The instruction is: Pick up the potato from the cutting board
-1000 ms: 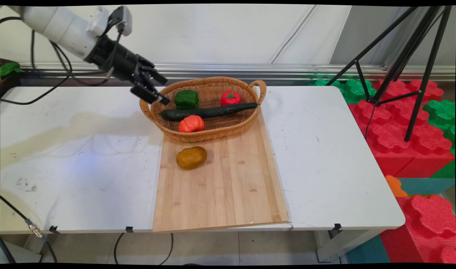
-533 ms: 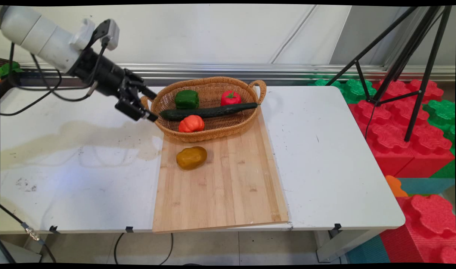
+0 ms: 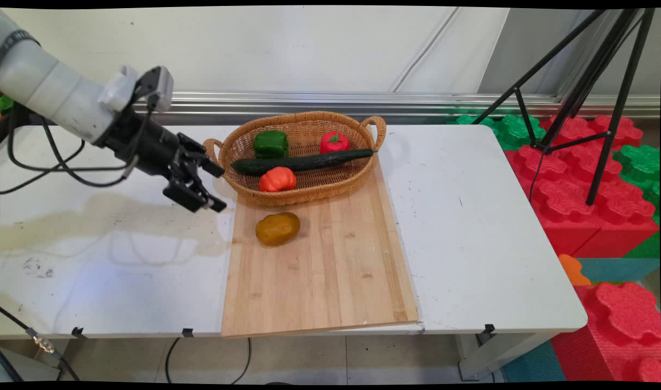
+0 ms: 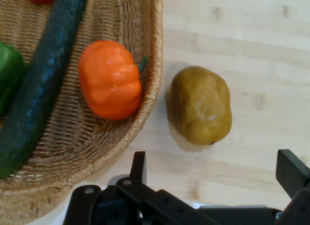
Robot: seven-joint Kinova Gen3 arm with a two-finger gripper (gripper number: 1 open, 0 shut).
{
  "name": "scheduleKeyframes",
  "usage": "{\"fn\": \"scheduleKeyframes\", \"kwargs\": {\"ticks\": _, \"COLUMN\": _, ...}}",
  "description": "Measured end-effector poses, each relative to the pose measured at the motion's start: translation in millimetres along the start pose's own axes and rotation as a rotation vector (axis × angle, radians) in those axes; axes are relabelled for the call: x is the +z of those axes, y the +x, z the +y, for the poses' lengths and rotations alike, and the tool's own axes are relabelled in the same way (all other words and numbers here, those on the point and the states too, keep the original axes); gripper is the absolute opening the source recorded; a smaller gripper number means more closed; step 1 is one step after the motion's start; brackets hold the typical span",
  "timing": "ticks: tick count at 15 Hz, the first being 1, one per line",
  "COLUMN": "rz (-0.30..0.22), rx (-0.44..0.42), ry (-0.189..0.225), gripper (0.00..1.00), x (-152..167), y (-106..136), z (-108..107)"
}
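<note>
My gripper [image 3: 217, 188] hangs open over the table, just left of the wicker basket [image 3: 357, 181] and the wooden cutting board [image 3: 330, 271]. It holds nothing. In the hand view its two fingers [image 4: 139, 168] stand wide apart, with the gripper [image 4: 215, 169] facing a brown potato [image 4: 200, 105] on the board beyond them. That potato [image 3: 277, 228] lies just in front of the basket [image 4: 145, 97]. Inside the basket are an orange tomato [image 3: 277, 179] [image 4: 109, 79], a long dark cucumber [image 3: 303, 161] [image 4: 38, 84], a green pepper [image 3: 270, 143] [image 4: 9, 75] and a red pepper [image 3: 334, 142].
A black tripod [image 3: 584, 81] stands right of the table over red and green foam blocks [image 3: 584, 179]. Black cables [image 3: 54, 162] hang from the arm at the left. The table's front edge [image 3: 119, 333] runs along the bottom.
The arm has come down and to the left, from above the basket's left rim to a spot beside the basket over the table. The fingers stay open.
</note>
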Motion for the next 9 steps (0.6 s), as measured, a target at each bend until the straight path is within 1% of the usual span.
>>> {"fn": "scheduleKeyframes", "kwargs": {"ticks": 4, "rz": -0.009, "rx": -0.014, "ry": 0.0, "gripper": 1.0, "x": 18.8, "y": -1.9, "z": 12.2}}
{"fn": "scheduleKeyframes", "kwargs": {"ticks": 9, "rz": -0.023, "rx": -0.033, "ry": 0.012, "gripper": 1.0, "x": 52.6, "y": -2.3, "z": 27.6}}
